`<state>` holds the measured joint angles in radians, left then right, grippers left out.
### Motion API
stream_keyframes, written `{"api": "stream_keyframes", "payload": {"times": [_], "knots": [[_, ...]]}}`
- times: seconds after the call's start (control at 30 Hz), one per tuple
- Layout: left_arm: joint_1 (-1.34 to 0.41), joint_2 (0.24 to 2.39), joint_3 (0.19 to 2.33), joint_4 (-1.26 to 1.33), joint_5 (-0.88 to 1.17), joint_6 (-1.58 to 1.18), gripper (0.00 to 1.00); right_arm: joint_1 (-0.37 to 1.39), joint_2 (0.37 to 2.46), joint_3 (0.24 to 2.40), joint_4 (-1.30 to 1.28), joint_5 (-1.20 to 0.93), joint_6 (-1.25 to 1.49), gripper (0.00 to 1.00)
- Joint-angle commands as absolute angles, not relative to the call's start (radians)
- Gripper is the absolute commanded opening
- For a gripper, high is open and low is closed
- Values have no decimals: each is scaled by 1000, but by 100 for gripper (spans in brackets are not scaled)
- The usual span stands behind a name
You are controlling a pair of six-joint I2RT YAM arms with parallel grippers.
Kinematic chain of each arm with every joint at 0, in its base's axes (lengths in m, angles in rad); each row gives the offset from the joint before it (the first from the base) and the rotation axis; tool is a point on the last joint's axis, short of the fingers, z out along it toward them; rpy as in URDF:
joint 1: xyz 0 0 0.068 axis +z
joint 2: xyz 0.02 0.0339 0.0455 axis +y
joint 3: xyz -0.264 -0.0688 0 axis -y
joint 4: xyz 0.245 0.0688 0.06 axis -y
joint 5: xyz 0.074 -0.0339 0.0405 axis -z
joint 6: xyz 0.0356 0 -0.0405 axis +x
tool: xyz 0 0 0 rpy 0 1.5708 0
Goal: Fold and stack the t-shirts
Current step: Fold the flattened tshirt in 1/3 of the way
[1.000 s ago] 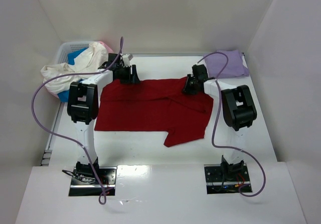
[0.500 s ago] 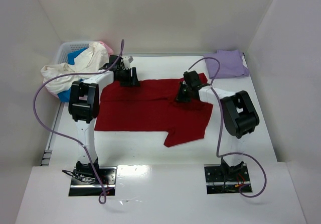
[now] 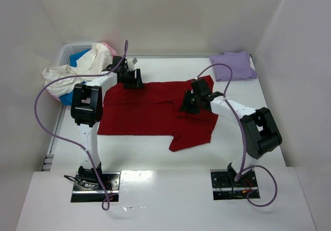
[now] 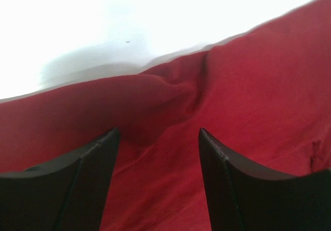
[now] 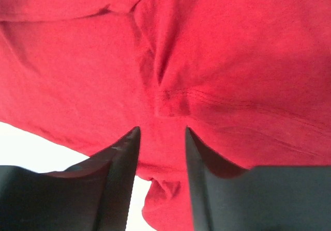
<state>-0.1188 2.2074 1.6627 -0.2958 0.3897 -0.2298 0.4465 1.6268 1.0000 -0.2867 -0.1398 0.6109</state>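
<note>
Found cream-white, blue and pink t-shirts (image 3: 67,75) in a basket (image 3: 70,48) left of the dark red t-shirt (image 3: 147,114), itself spread mostly unfolded. Found left end effector (image 3: 133,81) parted at its far edge, right end effector (image 3: 187,105) parted over its right half. Judged only the lavender t-shirt (image 3: 235,66), beyond its right corner, done.

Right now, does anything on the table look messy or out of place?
Yes: a cream-white shirt spills over the basket rim at far left, and the dark red shirt lies rumpled, one sleeve jutting toward the near edge.
</note>
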Motion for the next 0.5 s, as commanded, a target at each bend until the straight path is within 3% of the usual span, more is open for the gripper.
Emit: {"api": "stream_keyframes", "payload": {"times": [0.0, 0.13, 0.27, 0.37, 0.4, 0.47], "knots": [[-120, 2177, 1687, -301, 330, -221, 71, 449, 1575, 1084, -317, -17, 592, 49], [-100, 2112, 1626, -279, 273, -230, 77, 402, 1652, 1167, -318, 96, 574, 61], [-81, 2016, 1530, -243, 255, -230, 78, 339, 1709, 1213, -262, 132, 561, 61], [-81, 1964, 1491, -210, 206, -230, 80, 302, 1759, 1239, -241, 160, 534, 40], [-81, 1963, 1479, -210, 187, -239, 80, 290, 1773, 1258, -241, 169, 520, 23], [-81, 1963, 1470, -210, 135, -261, 74, 279, 1842, 1293, -232, 179, 511, 6]]}}
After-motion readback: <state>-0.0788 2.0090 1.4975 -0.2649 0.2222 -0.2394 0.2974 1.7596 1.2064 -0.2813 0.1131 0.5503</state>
